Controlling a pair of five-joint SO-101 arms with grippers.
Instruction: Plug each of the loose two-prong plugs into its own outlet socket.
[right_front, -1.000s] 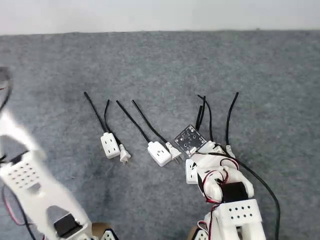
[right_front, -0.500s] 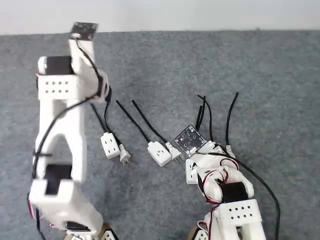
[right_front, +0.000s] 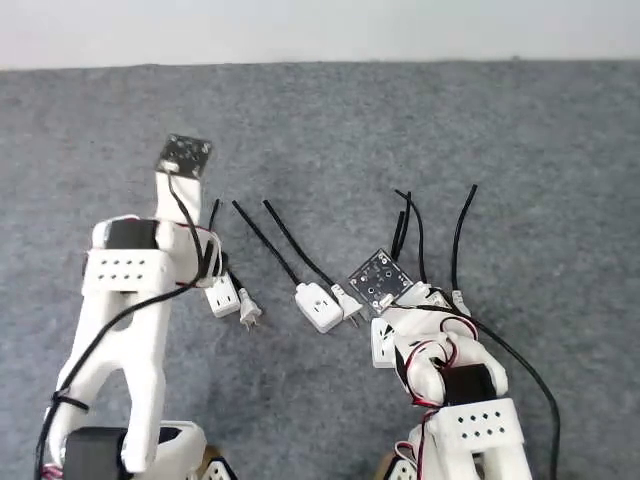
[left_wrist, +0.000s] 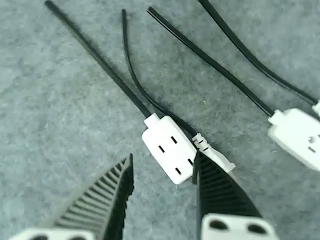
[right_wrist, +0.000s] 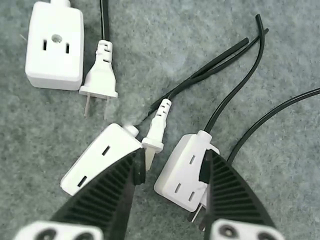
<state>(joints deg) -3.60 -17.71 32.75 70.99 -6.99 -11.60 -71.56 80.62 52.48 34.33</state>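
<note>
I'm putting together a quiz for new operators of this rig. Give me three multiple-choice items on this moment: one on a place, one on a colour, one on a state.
1. The left gripper hangs over:
A) the leftmost socket and its plug
B) the middle socket
C) bare carpet by the wall

2. The cords are:
A) white
B) black
C) red

3. The left gripper's jaws are:
A) open
B) shut on a plug
C) shut on a socket

Key:
1 A, as the left wrist view shows that pair just ahead of its fingers.
2 B, as every cord is black.
3 A, as a wide gap parts the fingers and they hold nothing.
</note>
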